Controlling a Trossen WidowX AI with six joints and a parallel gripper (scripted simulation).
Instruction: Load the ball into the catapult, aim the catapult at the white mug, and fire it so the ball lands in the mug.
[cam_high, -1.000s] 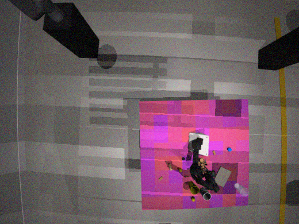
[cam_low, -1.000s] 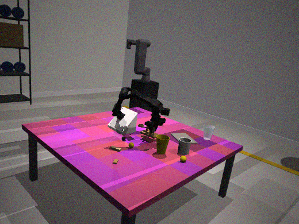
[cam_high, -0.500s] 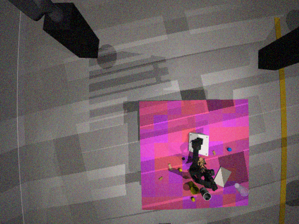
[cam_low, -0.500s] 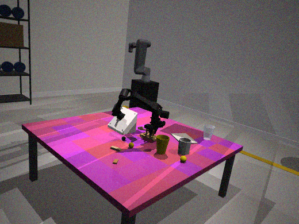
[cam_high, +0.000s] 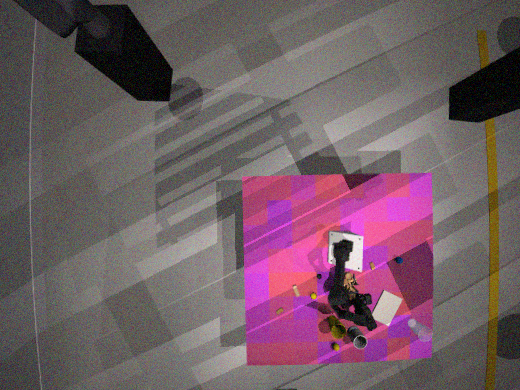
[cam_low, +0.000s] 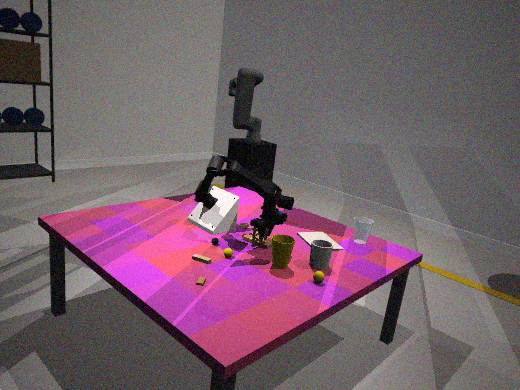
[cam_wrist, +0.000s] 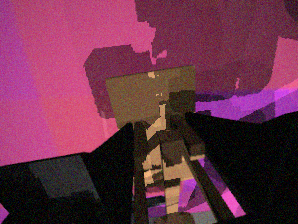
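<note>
The wooden catapult (cam_high: 346, 281) (cam_low: 248, 239) (cam_wrist: 135, 97) stands on the table under the arm. My gripper (cam_low: 261, 234) (cam_wrist: 159, 122) points down at it and is shut on part of its wooden frame; which part is unclear. The mug (cam_high: 359, 342) (cam_low: 320, 256), greyish in this light, stands upright towards the front right in the exterior view. One yellow ball (cam_high: 313, 296) (cam_low: 228, 253) lies left of the catapult. Another yellow ball (cam_high: 335, 346) (cam_low: 319, 276) lies near the mug. I cannot tell whether a ball sits in the catapult.
An olive cup (cam_high: 338, 330) (cam_low: 283, 251) stands between catapult and mug. Beyond are a clear cup (cam_low: 363, 231), a flat white pad (cam_high: 387, 307) (cam_low: 320, 240) and a tilted white panel (cam_high: 354, 259) (cam_low: 227, 205). A black ball (cam_high: 319, 276) (cam_low: 215, 241), a blue ball (cam_high: 399, 260) and small wooden blocks lie around.
</note>
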